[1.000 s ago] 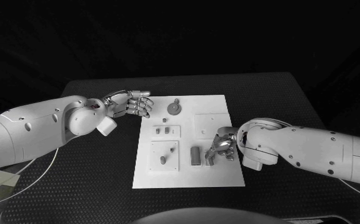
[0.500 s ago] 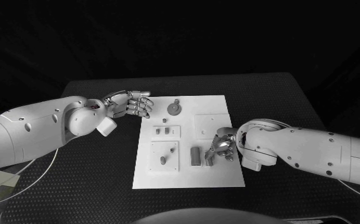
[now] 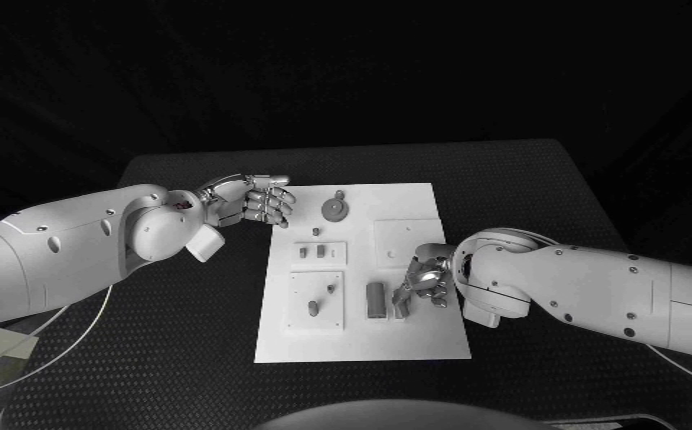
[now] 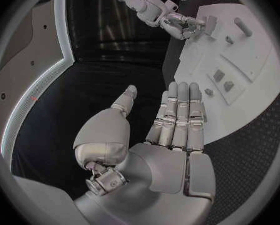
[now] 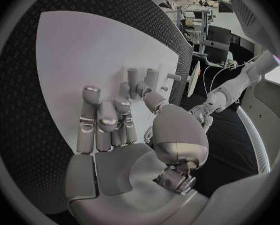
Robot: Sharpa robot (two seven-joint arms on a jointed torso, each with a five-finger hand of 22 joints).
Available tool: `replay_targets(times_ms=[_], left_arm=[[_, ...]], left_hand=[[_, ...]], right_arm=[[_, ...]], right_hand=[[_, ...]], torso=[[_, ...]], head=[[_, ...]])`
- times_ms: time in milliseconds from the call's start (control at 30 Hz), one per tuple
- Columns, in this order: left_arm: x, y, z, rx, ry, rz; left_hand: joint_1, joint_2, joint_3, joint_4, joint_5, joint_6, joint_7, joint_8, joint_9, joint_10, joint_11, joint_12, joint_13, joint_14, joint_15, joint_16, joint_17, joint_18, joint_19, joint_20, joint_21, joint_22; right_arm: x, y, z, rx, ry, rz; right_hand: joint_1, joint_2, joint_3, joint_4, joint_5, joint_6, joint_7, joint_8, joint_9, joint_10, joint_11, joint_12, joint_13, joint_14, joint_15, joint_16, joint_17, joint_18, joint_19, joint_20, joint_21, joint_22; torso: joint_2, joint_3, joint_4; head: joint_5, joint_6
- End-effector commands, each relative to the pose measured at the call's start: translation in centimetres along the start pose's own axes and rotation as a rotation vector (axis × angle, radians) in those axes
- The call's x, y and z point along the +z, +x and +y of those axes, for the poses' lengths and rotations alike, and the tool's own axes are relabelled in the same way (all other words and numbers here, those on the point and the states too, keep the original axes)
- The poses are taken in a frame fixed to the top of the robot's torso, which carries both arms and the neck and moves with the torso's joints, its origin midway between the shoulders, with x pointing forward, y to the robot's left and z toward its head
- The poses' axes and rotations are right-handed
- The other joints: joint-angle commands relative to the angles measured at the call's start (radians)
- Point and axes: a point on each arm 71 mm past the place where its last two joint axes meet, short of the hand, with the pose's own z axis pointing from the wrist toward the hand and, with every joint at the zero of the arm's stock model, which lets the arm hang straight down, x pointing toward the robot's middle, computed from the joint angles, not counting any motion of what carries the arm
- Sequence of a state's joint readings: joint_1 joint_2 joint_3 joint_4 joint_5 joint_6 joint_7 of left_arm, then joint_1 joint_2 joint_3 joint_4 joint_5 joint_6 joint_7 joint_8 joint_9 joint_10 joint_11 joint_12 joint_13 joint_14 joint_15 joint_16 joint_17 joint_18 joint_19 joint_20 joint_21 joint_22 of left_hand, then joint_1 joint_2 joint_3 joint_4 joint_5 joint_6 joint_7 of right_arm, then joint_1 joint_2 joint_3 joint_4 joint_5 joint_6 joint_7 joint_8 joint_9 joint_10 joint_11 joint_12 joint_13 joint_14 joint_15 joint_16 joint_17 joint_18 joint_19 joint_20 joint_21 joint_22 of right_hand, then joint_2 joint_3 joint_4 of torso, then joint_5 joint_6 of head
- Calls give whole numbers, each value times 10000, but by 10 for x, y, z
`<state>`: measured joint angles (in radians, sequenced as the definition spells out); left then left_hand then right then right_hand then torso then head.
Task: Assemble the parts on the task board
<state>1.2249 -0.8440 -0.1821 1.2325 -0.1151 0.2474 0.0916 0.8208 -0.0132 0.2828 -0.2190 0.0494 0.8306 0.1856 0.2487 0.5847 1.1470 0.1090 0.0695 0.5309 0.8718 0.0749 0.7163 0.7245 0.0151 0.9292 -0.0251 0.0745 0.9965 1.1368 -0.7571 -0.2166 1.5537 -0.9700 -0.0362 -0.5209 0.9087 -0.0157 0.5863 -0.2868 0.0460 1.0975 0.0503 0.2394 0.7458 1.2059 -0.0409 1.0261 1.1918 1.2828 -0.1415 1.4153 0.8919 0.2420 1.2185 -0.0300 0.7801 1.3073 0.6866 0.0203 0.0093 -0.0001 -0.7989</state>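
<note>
Meanwhile, the right hand (image 3: 427, 278) is hovering over the task board (image 3: 418, 200), fingers curled, grasp unclear. Several parts (image 3: 375, 299) are lying loose, so assembly seems unfinished; the left hand (image 3: 257, 200) is waiting released beside the board.

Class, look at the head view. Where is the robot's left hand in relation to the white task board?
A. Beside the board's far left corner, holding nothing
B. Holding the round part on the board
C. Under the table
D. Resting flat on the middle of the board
A: the left hand sits beside the far left corner of the task board, and its fingers hold no part.
</note>
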Motion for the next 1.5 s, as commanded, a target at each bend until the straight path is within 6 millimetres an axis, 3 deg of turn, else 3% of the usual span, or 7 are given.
replay_targets(times_ms=[33,367,533,933,1100,1500], left_arm=[[0,2,-1,-3,49,158],[1,2,-1,-2,27,165],[0,2,-1,-2,27,170],[0,1,-1,-1,20,162],[0,1,-1,-1,21,153],[0,1,-1,-1,22,149]], left_hand=[[-89,14,76,-8,-5,53,-29,41,11,-16,-24,5,13,-93,6,12,9,24,-53,12,-20,13],[-92,13,81,-14,-5,51,-29,41,11,-18,-24,4,14,-94,6,12,9,25,-55,12,-21,15],[-92,13,85,-17,-5,50,-29,41,11,-19,-24,4,15,-95,6,12,10,25,-56,12,-21,16],[-95,14,92,-24,-5,47,-28,40,12,-20,-23,3,17,-97,6,13,10,25,-58,13,-21,19],[-98,12,93,-26,-5,45,-27,39,11,-21,-23,3,17,-97,6,12,10,25,-59,13,-21,20],[-102,12,100,-35,-5,41,-26,37,11,-23,-22,2,19,-99,7,13,10,26,-60,14,-21,23]], right_arm=[[1,-1,-1,-52,-37,-257],[2,0,-1,-95,-1,-48],[2,1,-1,-73,8,31],[2,0,-2,-3,-47,-52],[2,0,-2,9,-54,-54],[1,0,-4,39,-103,-69]], right_hand=[[-47,118,-25,16,44,-106,177,-46,-21,83,-18,-34,4,51,-54,-4,-12,198,52,9,17,166],[-254,78,-11,62,44,-94,180,-70,-42,84,-15,-47,2,56,-54,-12,-19,198,73,1,-8,158],[-466,-72,1,141,44,-94,185,-95,-60,74,-10,-64,1,55,-50,-30,-30,198,84,-4,-39,151],[-1458,-1067,213,1164,43,-70,171,-148,-85,73,-24,-94,10,73,-68,-62,-44,198,152,-62,-146,152],[-1550,-1272,309,1339,44,-77,170,-157,-80,66,-26,-99,16,73,-71,-67,-43,198,162,-80,-159,162],[-1554,-1423,407,1453,45,-83,170,-160,-69,64,-27,-100,24,75,-73,-70,-42,198,172,-96,-166,172]], torso=[[0,0,3],[1,-5,4],[-1,-3,4],[0,1,3],[-1,3,3],[-1,0,7]], head=[[-8,-3],[-30,-11],[-34,-10],[-37,-20],[-40,-20],[-41,-13]])
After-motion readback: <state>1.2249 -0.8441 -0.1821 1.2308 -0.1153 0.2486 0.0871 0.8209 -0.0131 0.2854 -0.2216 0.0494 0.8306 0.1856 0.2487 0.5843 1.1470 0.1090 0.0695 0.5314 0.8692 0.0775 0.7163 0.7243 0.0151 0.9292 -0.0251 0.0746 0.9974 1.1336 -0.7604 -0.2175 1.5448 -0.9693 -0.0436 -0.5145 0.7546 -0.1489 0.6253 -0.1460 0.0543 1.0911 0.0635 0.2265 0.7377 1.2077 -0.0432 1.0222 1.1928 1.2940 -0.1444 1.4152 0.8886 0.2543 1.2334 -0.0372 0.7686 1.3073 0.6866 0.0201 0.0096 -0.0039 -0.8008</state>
